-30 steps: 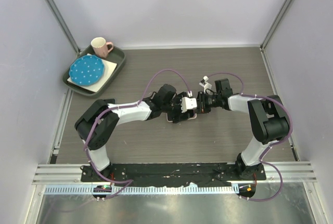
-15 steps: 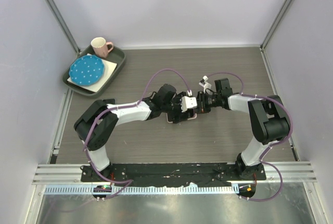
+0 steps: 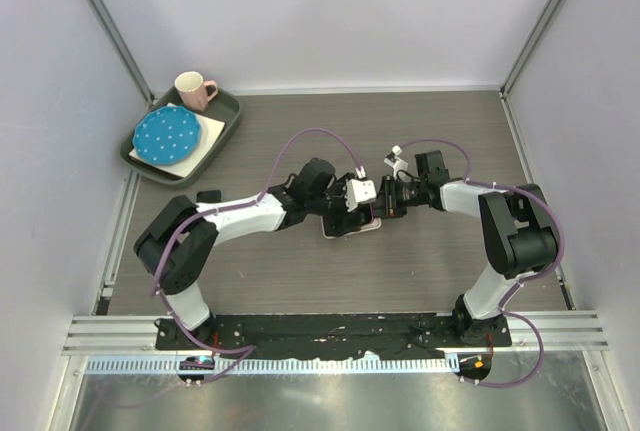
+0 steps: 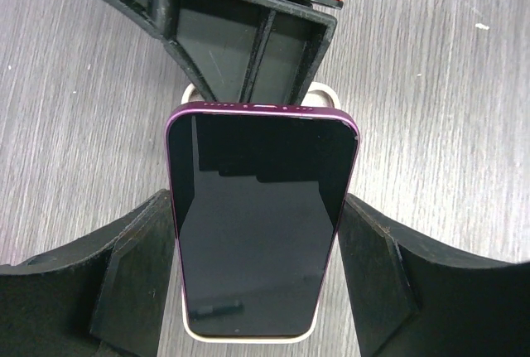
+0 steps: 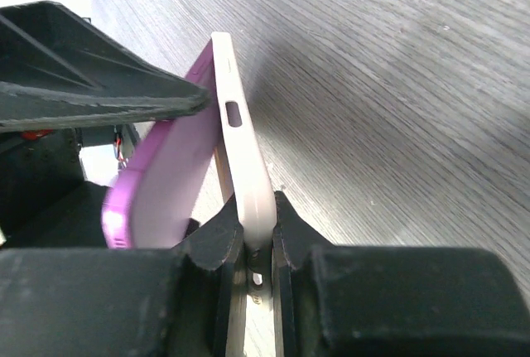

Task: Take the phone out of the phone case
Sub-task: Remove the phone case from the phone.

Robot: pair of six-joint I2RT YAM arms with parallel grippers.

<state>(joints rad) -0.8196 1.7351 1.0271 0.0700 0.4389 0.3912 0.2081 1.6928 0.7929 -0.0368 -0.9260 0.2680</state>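
**A:** Where is the phone?

**B:** Mid-table, between the two arms. It is purple with a dark screen. The left gripper clamps it by its long sides, one finger against each edge.

**A:** And the phone case?

**B:** Cream-coloured, right behind the phone, over the wooden table. The right gripper has its jaws nearly pressed together, pinching one thin wall of the case.

**A:** Is the phone out?

**B:** Partly. From the right wrist, the phone leans away from the case, with a wedge-shaped gap between them near the fingers. At the far end they meet, and I cannot tell whether that end is seated. From the left wrist, the cream rim shows past the phone's near end, and two rounded corners peek out behind its far end.

**A:** Anything else on the table?

**B:** A dark green tray in the far-left corner, well apart. It holds a blue dotted plate and a pink mug.
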